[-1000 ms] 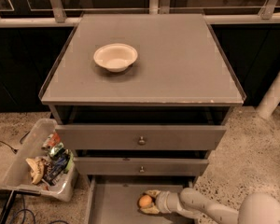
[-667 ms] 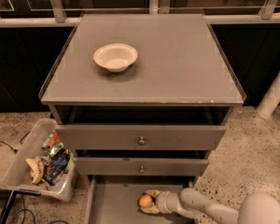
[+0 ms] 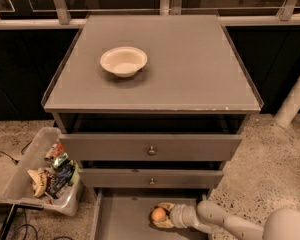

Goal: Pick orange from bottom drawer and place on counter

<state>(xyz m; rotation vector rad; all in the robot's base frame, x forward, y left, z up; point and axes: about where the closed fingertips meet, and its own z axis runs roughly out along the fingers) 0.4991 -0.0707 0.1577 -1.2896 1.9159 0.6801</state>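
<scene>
The orange lies in the open bottom drawer, near the middle of its grey floor. My gripper reaches in from the lower right and its fingers stand around the orange, one above and one below it. The orange rests low in the drawer, not lifted. The counter is the broad grey top of the cabinet above.
A white bowl sits on the counter's left half. Two upper drawer fronts with knobs overhang the bottom drawer. A clear bin of snack packets stands on the floor to the left. A white post stands at right.
</scene>
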